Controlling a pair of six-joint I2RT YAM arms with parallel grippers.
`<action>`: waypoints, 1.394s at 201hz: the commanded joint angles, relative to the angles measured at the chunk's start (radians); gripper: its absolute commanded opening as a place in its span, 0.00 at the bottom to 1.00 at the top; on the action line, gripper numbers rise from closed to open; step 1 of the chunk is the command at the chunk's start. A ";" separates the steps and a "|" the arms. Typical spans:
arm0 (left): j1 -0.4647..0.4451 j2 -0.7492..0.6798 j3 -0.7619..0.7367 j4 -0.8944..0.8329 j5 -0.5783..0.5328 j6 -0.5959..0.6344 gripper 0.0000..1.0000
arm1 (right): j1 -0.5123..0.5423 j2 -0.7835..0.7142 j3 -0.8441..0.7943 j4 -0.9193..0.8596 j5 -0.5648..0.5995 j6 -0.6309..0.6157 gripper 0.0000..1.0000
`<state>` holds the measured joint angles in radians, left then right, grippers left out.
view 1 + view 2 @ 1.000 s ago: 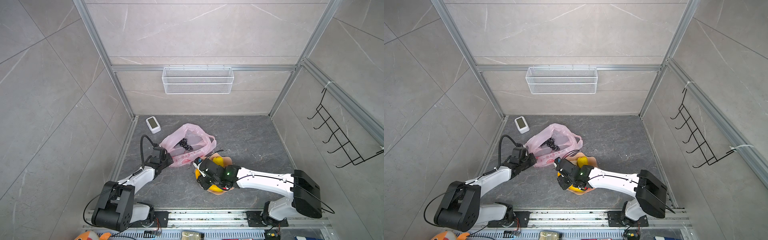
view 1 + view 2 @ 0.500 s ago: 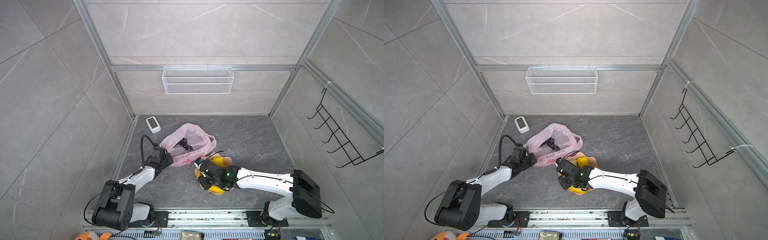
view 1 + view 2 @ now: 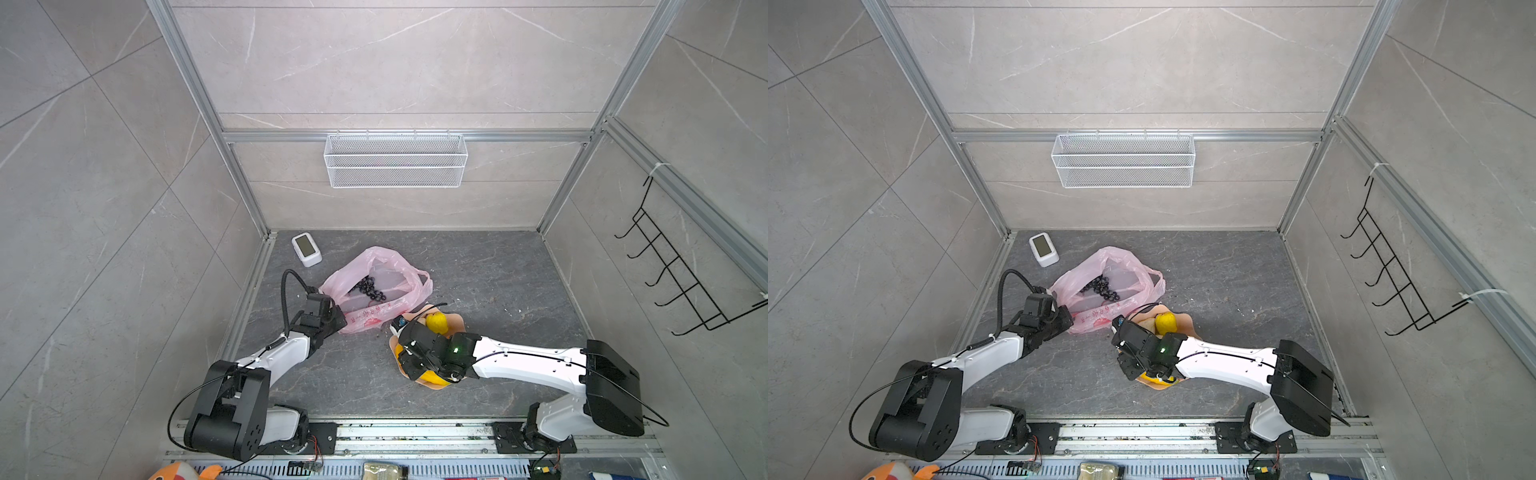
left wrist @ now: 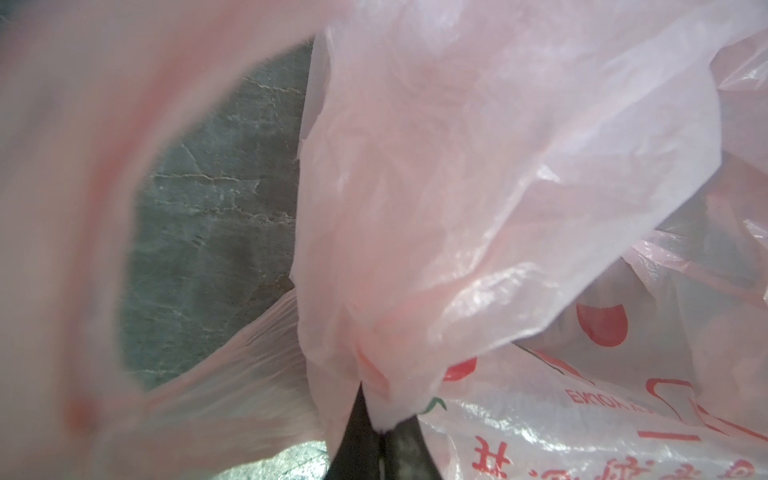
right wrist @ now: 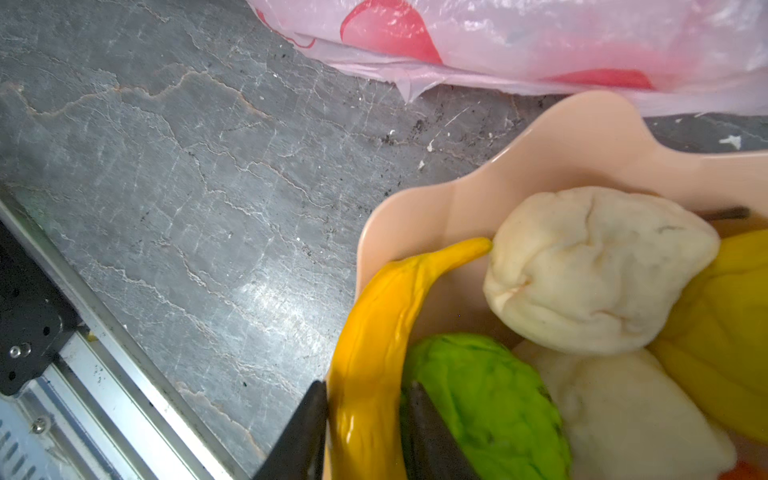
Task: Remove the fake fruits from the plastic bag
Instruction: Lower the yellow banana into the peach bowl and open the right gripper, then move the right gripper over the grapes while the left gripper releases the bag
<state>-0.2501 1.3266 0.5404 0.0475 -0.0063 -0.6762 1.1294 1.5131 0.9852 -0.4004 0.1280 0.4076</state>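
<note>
The pink plastic bag (image 3: 386, 266) (image 3: 1117, 262) lies open on the dark floor, with a dark purple grape bunch (image 3: 371, 289) (image 3: 1100, 288) inside. My left gripper (image 4: 380, 440) (image 3: 338, 322) is shut on the bag's near edge (image 4: 498, 166). My right gripper (image 5: 365, 415) (image 3: 415, 370) hangs low over the peach plate (image 5: 582, 137) (image 3: 455, 322), with its fingers pressed on both sides of the yellow banana (image 5: 374, 332). On the plate beside the banana lie a bumpy green fruit (image 5: 478, 395), a beige piece (image 5: 594, 266) and a yellow fruit (image 5: 727, 332) (image 3: 435, 322).
A small white device (image 3: 306, 248) stands at the back left of the floor. A wire basket (image 3: 395, 160) hangs on the back wall and a black hook rack (image 3: 673, 278) on the right wall. The metal rail (image 3: 415, 432) runs along the front edge.
The right gripper has shifted only slightly over the plate. The left arm and the bag have not moved.
</note>
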 commanded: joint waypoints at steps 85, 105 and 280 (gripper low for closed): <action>0.000 -0.058 0.029 -0.035 -0.064 0.035 0.00 | 0.011 -0.117 0.026 -0.046 0.139 -0.018 0.54; 0.000 -0.101 0.010 -0.049 -0.078 0.023 0.00 | -0.008 -0.118 0.070 -0.031 0.179 -0.027 0.54; -0.141 0.106 0.473 -0.535 -0.453 0.177 0.86 | -0.341 0.443 0.566 0.178 -0.167 0.007 0.58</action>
<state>-0.3847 1.3056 0.9627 -0.4767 -0.4019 -0.6239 0.8238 1.8790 1.4746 -0.2333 0.0345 0.4675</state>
